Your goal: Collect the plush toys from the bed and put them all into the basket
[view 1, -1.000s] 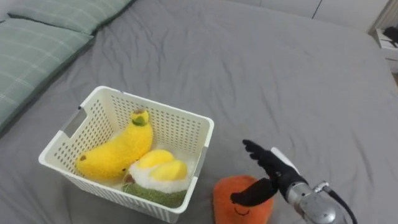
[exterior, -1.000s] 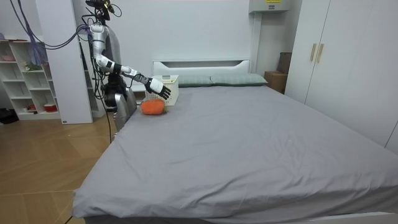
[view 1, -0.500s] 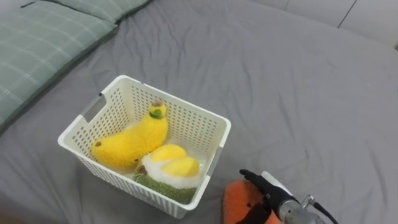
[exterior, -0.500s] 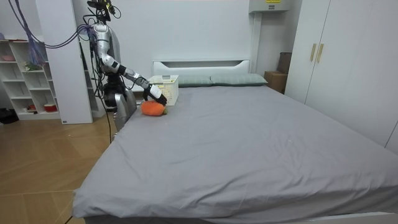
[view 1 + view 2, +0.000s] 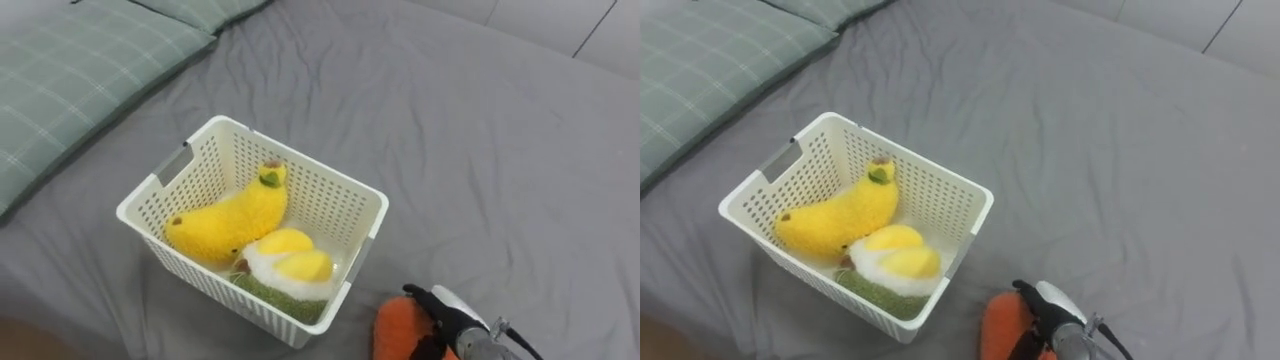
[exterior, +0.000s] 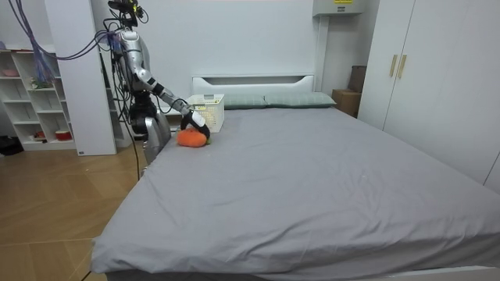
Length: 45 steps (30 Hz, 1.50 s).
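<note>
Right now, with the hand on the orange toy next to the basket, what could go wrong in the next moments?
1. The right hand lies on the orange toy at the view's lower edge; its hold is unclear, so the soft toy might slip when lifted.
2. The basket already holds a banana toy and a yellow-and-white plush, leaving little room; the toy may catch the rim.

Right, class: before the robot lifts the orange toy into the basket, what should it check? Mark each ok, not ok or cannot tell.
1. Right hand on the orange toy: ok.
2. Firm hold on it: cannot tell, cut off at the picture's edge.
3. Basket upright on the bed beside the toy: ok.
4. Room beside the banana plush and yellow-and-white plush: ok, probably, at the far corner.
5. Nothing between toy and basket: ok.
</note>
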### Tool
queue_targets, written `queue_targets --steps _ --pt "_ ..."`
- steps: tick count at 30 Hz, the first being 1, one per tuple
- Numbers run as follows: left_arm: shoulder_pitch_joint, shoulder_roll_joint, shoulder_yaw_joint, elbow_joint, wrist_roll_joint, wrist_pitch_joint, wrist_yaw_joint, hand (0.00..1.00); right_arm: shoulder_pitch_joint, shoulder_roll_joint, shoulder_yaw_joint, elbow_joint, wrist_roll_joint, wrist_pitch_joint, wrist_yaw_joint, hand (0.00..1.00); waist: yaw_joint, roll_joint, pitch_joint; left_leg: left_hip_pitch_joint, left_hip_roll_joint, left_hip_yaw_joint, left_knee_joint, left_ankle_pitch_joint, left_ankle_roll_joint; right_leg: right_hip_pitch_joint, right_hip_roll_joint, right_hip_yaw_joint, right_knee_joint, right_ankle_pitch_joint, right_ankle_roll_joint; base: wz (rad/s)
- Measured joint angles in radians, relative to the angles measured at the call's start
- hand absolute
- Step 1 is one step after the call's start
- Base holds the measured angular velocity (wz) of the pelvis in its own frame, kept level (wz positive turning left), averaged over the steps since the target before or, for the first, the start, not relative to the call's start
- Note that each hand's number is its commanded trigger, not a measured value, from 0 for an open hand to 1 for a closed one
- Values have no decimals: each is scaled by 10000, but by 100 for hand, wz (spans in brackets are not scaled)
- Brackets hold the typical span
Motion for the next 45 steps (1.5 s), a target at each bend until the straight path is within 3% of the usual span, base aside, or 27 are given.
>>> queue_targets --steps 9,19,21,23,31,35,39,41,45 --pt "243 6 -30 88 67 50 0 0 -559 -25 5 897 -697 -61 -562 100 232 17 36 -14 -48 -214 -1 47 -15 88 -32 -274 -10 -23 23 8" --pt "188 42 -115 10 111 -1 -43 0 -535 -63 -99 1138 -944 -190 -1000 100 144 13 39 66 -145 -233 -39 126 59 164 -146 -342 7 -48 63 1" --pt "177 100 -114 12 101 0 -33 0 -536 -137 -101 1105 -926 -221 -1077 100 105 16 72 167 -157 -224 -46 127 67 262 -164 -328 16 -55 76 0" --pt "101 168 -100 -21 101 -3 -3 0 -537 -237 -174 964 -969 -205 -1087 100 29 -55 45 174 -158 -225 -45 128 67 264 -159 -287 15 -56 77 0" --pt "5 234 676 -26 113 -72 -3 0 -286 -719 -1856 -2399 -1003 -227 -1324 100 -819 -9 44 359 -133 -20 -85 136 74 288 -139 -47 19 -54 79 -8" --pt "106 243 762 -37 110 -398 12 0 -225 -998 -2532 -3885 -605 -286 -1619 100 -926 -6 -1 674 -30 462 -365 136 83 269 -88 463 28 -45 77 -32" --pt "36 230 1039 73 102 -636 5 0 -85 -1075 -2989 -6105 22 -308 -1613 100 -1380 -4 -27 719 -4 568 -475 134 76 261 -57 587 15 -44 76 -12" --pt "-19 231 1075 275 100 -820 5 0 -84 -1098 -3193 -6639 337 -415 -1601 100 -1433 0 -35 823 10 685 -577 134 76 267 -46 720 18 -44 77 -16" --pt "-5 216 1079 355 116 -821 4 0 -95 -1174 -3551 -7679 353 -425 -1467 100 -1525 7 -59 889 14 765 -632 132 79 251 -43 813 19 -44 78 -9"
